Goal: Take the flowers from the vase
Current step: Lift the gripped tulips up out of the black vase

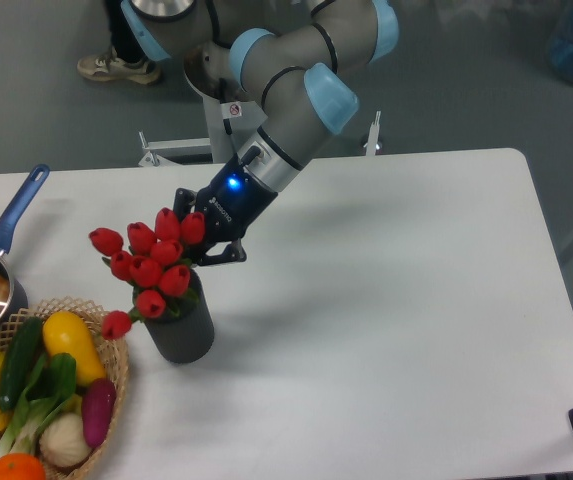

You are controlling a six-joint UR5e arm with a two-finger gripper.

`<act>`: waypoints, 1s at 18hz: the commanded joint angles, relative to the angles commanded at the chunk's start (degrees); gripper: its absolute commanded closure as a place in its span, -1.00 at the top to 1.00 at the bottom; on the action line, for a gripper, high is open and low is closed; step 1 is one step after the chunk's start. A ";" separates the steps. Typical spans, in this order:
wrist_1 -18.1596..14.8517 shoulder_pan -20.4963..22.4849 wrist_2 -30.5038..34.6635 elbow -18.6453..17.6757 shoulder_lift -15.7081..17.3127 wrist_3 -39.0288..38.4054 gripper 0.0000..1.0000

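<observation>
The bunch of red tulip flowers (151, 265) with green stems sits in the dark grey ribbed cylindrical vase (181, 330) on the white worktop (396, 330), not yet lifted. The black two-finger end effector (206, 240) is at the bunch's upper right edge, touching the buds; whether it is clenched cannot be told. Judging by this, lifting remains. A wicker basket (116, 385) of vegetables stands beside the vase.

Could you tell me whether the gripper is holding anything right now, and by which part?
It cannot be told: the gripper is right behind the flowers, which hide its fingertips; they are still in the vase.
</observation>
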 joint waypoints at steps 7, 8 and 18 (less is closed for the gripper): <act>0.00 -0.09 -0.62 3.78 3.95 -7.56 -1.00; -0.17 0.00 -0.70 4.22 4.65 -8.18 -1.00; -0.26 0.35 -2.37 10.10 6.59 -14.86 -1.00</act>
